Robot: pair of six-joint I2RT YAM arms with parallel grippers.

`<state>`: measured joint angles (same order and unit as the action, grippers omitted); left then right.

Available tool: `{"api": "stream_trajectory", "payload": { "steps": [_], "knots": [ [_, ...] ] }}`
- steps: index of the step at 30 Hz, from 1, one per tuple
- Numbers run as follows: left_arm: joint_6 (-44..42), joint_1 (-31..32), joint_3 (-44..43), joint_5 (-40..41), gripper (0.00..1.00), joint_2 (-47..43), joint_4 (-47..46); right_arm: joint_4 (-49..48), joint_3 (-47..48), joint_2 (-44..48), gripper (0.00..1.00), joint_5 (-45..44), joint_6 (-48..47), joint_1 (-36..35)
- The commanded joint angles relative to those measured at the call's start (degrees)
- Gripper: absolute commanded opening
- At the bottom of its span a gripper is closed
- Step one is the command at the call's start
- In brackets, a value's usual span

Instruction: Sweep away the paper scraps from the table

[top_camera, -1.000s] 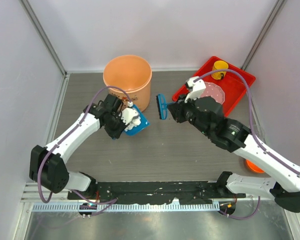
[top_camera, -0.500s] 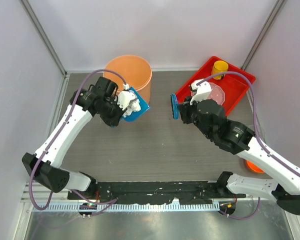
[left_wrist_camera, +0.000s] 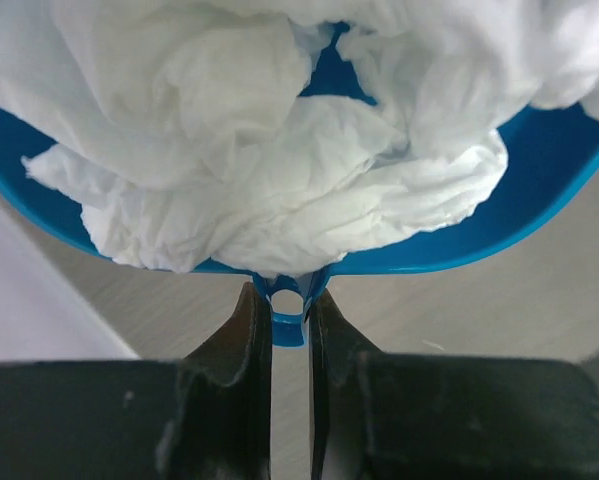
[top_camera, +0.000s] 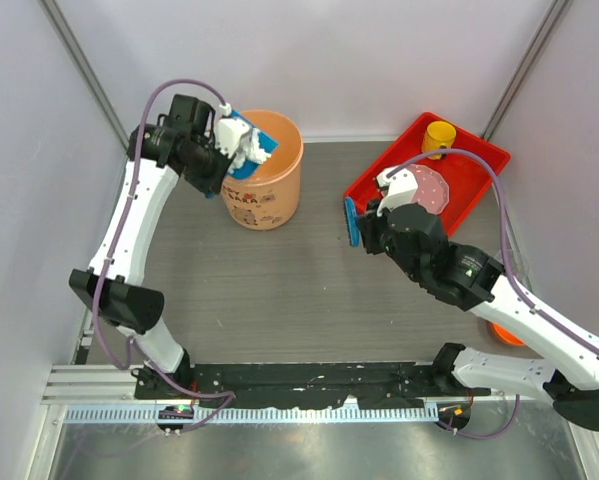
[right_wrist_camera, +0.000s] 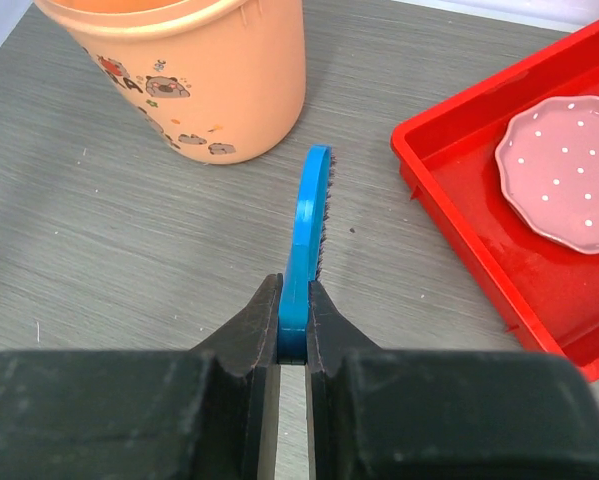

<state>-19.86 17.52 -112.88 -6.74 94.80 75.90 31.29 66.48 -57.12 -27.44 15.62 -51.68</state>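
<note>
Paper scraps (left_wrist_camera: 279, 150) in dustpan (left_wrist_camera: 549, 210) past L fingers (left_wrist_camera: 241, 340), tight on handle (left_wrist_camera: 287, 312); R fingers (right_wrist_camera: 254, 330) tight on brush (right_wrist_camera: 309, 220).

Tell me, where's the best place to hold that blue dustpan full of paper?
By the thin handle tab at its rear, coming from behind, as the left gripper does. The dustpan is wide, curved and heaped with paper scraps; only that flat tab fits between the fingers, probably leaving the front free to tip.
</note>
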Motion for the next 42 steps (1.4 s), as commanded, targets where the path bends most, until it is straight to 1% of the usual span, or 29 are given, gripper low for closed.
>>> {"api": "stream_trajectory", "payload": {
  "steps": [1,2,4,5,7,9,10,11,12,13,15,16,21,22,23,25,26,28,30,32,33,35,36,37,38,39,40,41,42],
  "knots": [
    [-0.6,-0.6,-12.1,10.1,0.00,6.6,-2.7,-1.2,-0.3,2.0,0.01,-0.9,0.6,0.0],
    [-1.1,-0.6,-17.1,15.4,0.00,8.0,-2.8,-1.2,-0.4,2.3,0.01,-0.8,0.6,0.0],
    [-3.7,-0.6,-21.8,21.0,0.00,11.2,-3.3,-1.2,-0.7,2.7,0.01,-0.5,0.8,0.0],
    [-4.7,-0.5,-24.6,27.1,0.00,13.6,-4.6,-1.1,-1.1,3.0,0.01,-0.3,0.9,0.0],
    [-9.7,-0.1,-24.6,32.6,0.00,14.7,-9.1,-1.2,-1.7,3.6,0.01,-0.2,1.1,0.0],
    [-17.0,1.2,-18.7,41.2,0.00,13.5,-14.7,-1.2,-2.1,3.9,0.01,-0.3,1.2,0.0],
    [-20.4,1.7,-15.5,43.9,0.00,12.4,-22.6,-1.1,-2.4,3.9,0.01,-0.3,1.2,0.0],
    [-23.5,3.0,-8.6,46.4,0.00,10.4,-27.2,-1.2,-2.4,4.0,0.01,-0.3,1.1,-0.1],
    [-26.7,3.7,-5.3,51.1,0.00,9.4,-31.5,-1.2,-2.4,3.8,0.01,-0.2,1.2,0.1],
    [-33.6,4.3,0.5,52.9,0.00,8.4,-40.3,-1.2,-2.2,3.6,0.01,-0.1,1.1,0.0],
    [-40.7,5.9,5.3,57.2,0.00,6.2,-48.9,-1.2,-2.2,3.4,0.01,0.0,1.0,0.0],
    [-47.0,6.3,9.3,58.0,0.00,5.6,-57.3,-1.2,-2.3,3.4,0.01,0.2,1.0,0.0],
    [-65.6,7.9,17.9,59.3,0.00,2.2,-78.9,-1.4,-2.6,3.4,0.01,0.4,1.0,0.0],
    [-70.4,8.0,21.8,59.1,0.00,2.0,-88.7,-1.4,-2.7,3.6,0.01,0.4,1.2,0.0],
    [-78.7,8.0,23.7,59.0,0.00,1.9,-94.0,-1.5,-2.8,3.7,0.01,0.5,1.2,0.0],
    [-86.1,8.0,27.4,58.3,0.00,2.3,-105.6,-1.6,-2.9,3.9,0.01,0.5,1.2,0.0],
    [-89.9,8.0,27.8,58.3,0.00,2.6,-107.8,-1.6,-3.1,3.9,0.01,0.5,1.3,0.0],
    [-91.1,8.0,27.5,58.5,0.00,3.2,-110.9,-1.8,-3.3,4.1,0.01,0.6,1.3,0.0],
    [-89.6,8.0,26.8,59.5,0.00,3.1,-109.9,-1.9,-3.5,4.2,0.01,0.8,1.3,0.0],
    [-85.0,8.0,24.1,61.3,0.00,2.1,-105.5,-2.1,-3.8,4.3,0.01,1.0,1.3,0.0],
    [-74.1,8.0,22.5,62.0,0.00,1.4,-93.0,-2.1,-3.9,4.4,0.01,1.1,1.3,0.0],
    [-57.7,7.9,13.5,60.6,0.00,-0.9,-71.5,-2.0,-4.3,4.8,0.01,1.1,1.1,0.0],
    [-39.9,7.7,9.5,55.4,0.00,-1.5,-49.1,-2.0,-4.4,5.0,0.01,1.1,1.0,0.0],
    [-33.6,7.7,2.4,51.3,0.00,-1.7,-39.7,-2.0,-4.6,5.4,0.01,1.0,0.7,0.0],
    [-27.6,7.8,-0.3,47.9,0.00,-2.5,-31.9,-1.9,-4.7,5.4,0.01,0.9,0.5,0.0],
    [-23.4,7.7,-2.2,39.4,0.00,-3.3,-18.9,-1.9,-4.7,5.4,0.01,1.0,0.3,0.0],
    [-16.8,7.6,-3.5,34.7,0.00,-4.6,-14.0,-2.0,-4.7,5.4,0.01,1.2,-0.2,-0.1],
    [-14.6,7.6,-2.5,30.3,0.00,-6.2,-10.2,-1.9,-4.7,5.4,0.01,1.2,-0.5,0.0],
    [-13.4,7.8,-0.7,20.7,0.00,-10.2,-4.9,-2.2,-4.6,5.2,0.01,1.1,-0.7,0.1]
  ]
}}
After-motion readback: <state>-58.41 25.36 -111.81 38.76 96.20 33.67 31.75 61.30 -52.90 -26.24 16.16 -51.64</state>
